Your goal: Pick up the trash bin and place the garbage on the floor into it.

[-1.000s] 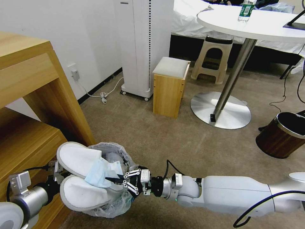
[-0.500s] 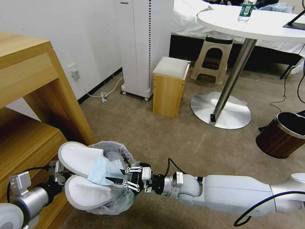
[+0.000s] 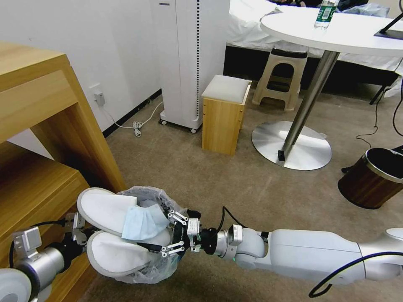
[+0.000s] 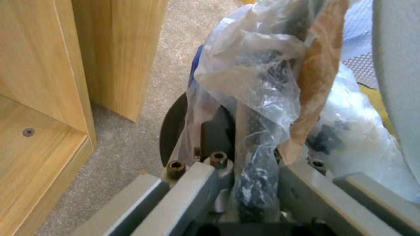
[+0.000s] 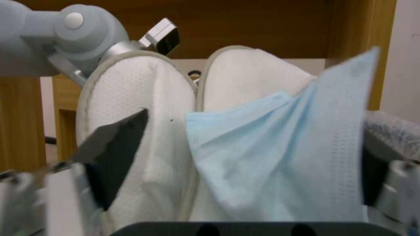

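**Right gripper spread over the mask at the bin mouth**

I see my right gripper point(image 3: 161, 230) with its fingers spread wide at the mouth of the trash bin point(image 3: 145, 268), one tip on each side of the light-blue mask point(image 3: 142, 221). The mask lies loose on top of the two white slippers point(image 3: 107, 235), which stick out of the bin side by side, tops up. The right arm reaches across low from my right, stretched nearly level above the floor point(image 3: 235, 188).

My left gripper point(image 4: 245, 193) is pinching the bin's rim and its crinkly clear liner point(image 4: 249, 85); in the left wrist view the plastic is bunched between the closed fingers. That arm comes in from my lower left, holding the bin close beside the wooden shelf unit point(image 3: 42, 138).

The floor is beige short-pile carpet. Further out stand a small wooden stool point(image 3: 224, 113), a tall white appliance point(image 3: 189, 58) on casters by the wall, a round white table point(image 3: 336, 31) on a metal disc base, and a brown metal-rimmed bin point(image 3: 371, 178) off to my right.
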Motion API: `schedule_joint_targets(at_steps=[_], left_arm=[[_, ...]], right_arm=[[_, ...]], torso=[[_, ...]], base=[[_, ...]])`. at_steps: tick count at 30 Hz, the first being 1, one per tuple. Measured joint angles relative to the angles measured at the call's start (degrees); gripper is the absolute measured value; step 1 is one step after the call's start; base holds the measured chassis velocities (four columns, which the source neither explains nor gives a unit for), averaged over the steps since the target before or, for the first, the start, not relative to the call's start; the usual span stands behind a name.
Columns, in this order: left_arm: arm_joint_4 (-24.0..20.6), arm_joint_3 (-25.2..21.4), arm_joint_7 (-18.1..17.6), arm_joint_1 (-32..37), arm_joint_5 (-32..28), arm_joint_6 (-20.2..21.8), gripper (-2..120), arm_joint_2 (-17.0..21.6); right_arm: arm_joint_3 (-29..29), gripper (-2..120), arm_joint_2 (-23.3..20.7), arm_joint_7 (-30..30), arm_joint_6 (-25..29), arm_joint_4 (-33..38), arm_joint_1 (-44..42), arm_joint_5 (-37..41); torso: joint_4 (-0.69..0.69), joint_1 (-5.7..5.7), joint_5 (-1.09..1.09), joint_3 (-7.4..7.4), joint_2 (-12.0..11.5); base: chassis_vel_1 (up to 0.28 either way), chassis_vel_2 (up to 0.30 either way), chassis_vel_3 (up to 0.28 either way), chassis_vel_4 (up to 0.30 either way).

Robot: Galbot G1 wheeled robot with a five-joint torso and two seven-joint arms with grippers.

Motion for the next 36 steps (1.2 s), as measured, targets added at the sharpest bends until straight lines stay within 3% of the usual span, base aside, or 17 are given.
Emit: schedule_joint_targets(at_steps=[4,17,36], left_arm=[[0.00,0.21,0.00,0.31,0.00,0.05,0,-0.20],[0.42,0.62,-0.13,0.08,-0.01,0.17,0,-0.02],[1.70,0.21,-2.00,-1.67,-1.60,0.36,0,-0.91]], right_arm=[[0.21,100,0.00,0.05,-0.01,-0.09,-0.02,0.02],[0.20,100,0.22,0.40,-0.55,1.31,0.53,0.61],[-4.60,100,2.75,1.93,-1.48,4.30,5.06,1.65]], torso=[[0.00,0.00,0.00,0.00,0.00],[-0.01,0.00,0.00,0.00,0.00],[0.00,0.00,-0.01,0.00,0.00]], base=[[0.000,0.000,0.000,0.000],[0.000,0.000,0.000,0.000],[0.000,0.000,0.000,0.000]])
